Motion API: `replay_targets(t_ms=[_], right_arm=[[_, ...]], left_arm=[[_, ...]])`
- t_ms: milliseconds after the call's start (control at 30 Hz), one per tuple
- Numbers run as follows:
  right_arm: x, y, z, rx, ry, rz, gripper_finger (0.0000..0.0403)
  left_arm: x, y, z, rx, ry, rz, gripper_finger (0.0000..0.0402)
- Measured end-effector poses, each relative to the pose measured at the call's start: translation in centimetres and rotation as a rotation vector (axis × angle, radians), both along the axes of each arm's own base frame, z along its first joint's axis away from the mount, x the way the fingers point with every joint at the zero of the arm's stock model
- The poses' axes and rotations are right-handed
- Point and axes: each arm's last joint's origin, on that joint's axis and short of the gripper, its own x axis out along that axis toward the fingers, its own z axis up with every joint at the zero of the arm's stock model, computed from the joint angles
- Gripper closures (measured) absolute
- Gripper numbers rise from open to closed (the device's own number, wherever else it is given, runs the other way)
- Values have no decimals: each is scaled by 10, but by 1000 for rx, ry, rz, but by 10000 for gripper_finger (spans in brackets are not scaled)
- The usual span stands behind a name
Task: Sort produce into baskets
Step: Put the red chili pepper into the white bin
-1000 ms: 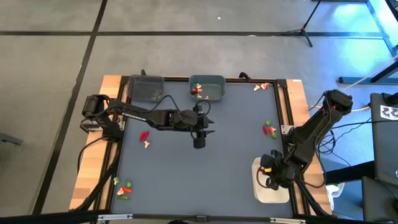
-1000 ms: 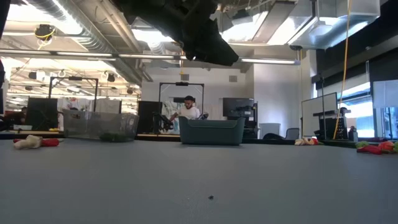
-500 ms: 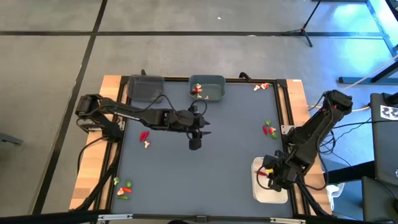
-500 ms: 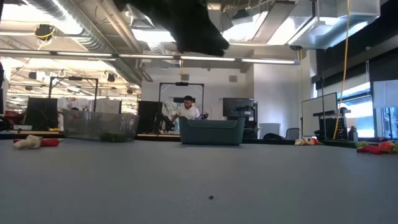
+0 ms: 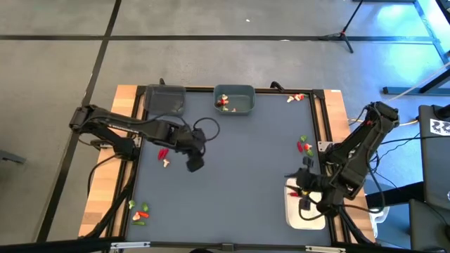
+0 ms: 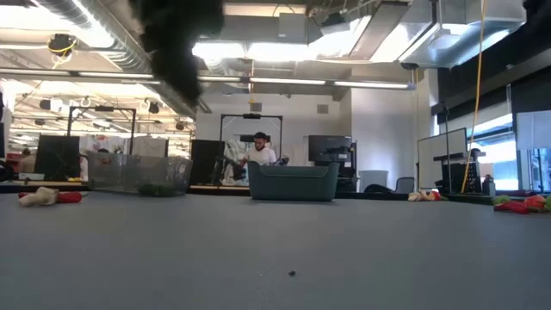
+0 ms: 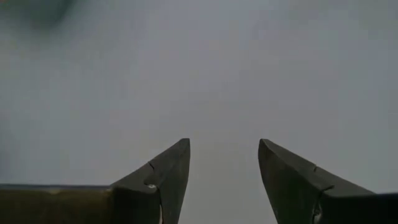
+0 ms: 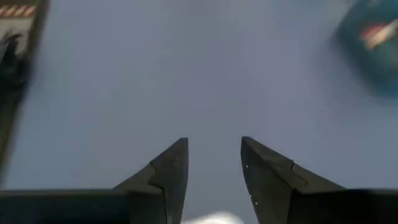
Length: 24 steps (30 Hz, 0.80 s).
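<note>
Left gripper (image 5: pixel 195 163): fingers apart, empty, above bare mat.
Nearest produce: red chili-like piece (image 5: pixel 163 153) just beside it.
Right gripper (image 5: pixel 304 184): fingers apart, by white rounded tray (image 5: pixel 294 217).

- Left arm (image 5: pixel 126 128): dark, slim links, with a black cable looping off near its wrist.
- Right arm (image 5: pixel 355 151): dark, chunkier joints, cables trailing at its base.
- Left gripper (image 7: pixel 224 180): two dark wedge-shaped fingers, a small screw on one, a tan bar across the base.
- Right gripper (image 8: pixel 214 177): two dark tapered fingers.
</note>
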Motion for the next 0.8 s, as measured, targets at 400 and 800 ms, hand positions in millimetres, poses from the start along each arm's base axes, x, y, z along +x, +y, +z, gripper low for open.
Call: replay_targets(t_ms=[400,800], right_arm=[[30,-32,3,-127,-101,-230,253],[44,-52,3,-154,-86,-325,253]], left_arm=[[-51,11,-63,-59,360,474,216],[-80,20,-106,-58,461,601,216]])
